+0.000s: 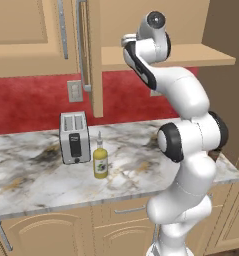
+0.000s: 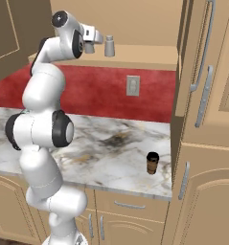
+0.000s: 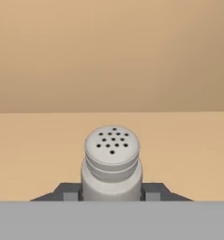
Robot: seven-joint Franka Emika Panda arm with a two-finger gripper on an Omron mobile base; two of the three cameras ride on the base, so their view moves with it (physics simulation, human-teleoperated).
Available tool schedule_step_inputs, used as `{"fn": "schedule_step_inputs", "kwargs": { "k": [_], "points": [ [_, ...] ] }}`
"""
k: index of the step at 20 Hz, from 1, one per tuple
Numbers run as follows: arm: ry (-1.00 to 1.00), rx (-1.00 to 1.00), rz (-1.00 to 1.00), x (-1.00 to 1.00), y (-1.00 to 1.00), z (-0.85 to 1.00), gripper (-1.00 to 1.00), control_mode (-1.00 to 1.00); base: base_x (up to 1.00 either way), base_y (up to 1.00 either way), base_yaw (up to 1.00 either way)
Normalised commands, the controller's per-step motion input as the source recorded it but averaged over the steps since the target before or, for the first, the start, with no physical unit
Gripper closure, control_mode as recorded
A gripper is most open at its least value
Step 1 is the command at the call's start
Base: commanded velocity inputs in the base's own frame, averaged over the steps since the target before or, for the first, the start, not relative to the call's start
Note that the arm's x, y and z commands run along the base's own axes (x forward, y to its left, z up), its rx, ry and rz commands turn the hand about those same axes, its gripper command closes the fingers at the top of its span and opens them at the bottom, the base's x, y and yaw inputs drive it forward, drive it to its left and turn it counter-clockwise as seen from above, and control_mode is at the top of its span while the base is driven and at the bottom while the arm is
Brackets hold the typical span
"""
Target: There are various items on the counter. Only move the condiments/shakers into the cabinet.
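Observation:
A small grey shaker (image 3: 112,161) with a perforated top sits between my two dark fingertips, and my gripper (image 3: 111,192) is shut on its body. In the right base view another shaker (image 2: 109,46) stands upright over the cabinet's shelf board (image 2: 149,56), with my hand just to its left. The yellow-green squeeze bottle (image 1: 100,161) stands on the marble counter (image 1: 31,175) beside the silver toaster (image 1: 74,137). A small, dark coffee cup stands near the counter's right front edge.
The cabinet's open door (image 1: 94,60) hangs edge-on left of the shelf (image 1: 191,54). A tall wooden cupboard (image 2: 207,119) with metal handles bounds the counter on the right. A wall socket (image 2: 132,85) sits on the red backsplash.

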Motion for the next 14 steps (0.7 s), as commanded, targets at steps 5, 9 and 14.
{"fn": "schedule_step_inputs", "kwargs": {
  "k": [5,9,14],
  "points": [
    [0.00,0.00,0.00,0.03,0.00,-0.01,-1.00,-1.00,0.00,0.00,0.00],
    [0.00,0.00,0.00,-0.26,0.00,-0.02,-1.00,-1.00,0.00,0.00,0.00],
    [-0.03,0.00,0.00,-0.86,0.00,-0.13,-1.00,-1.00,0.00,0.00,0.00]
  ]
}}
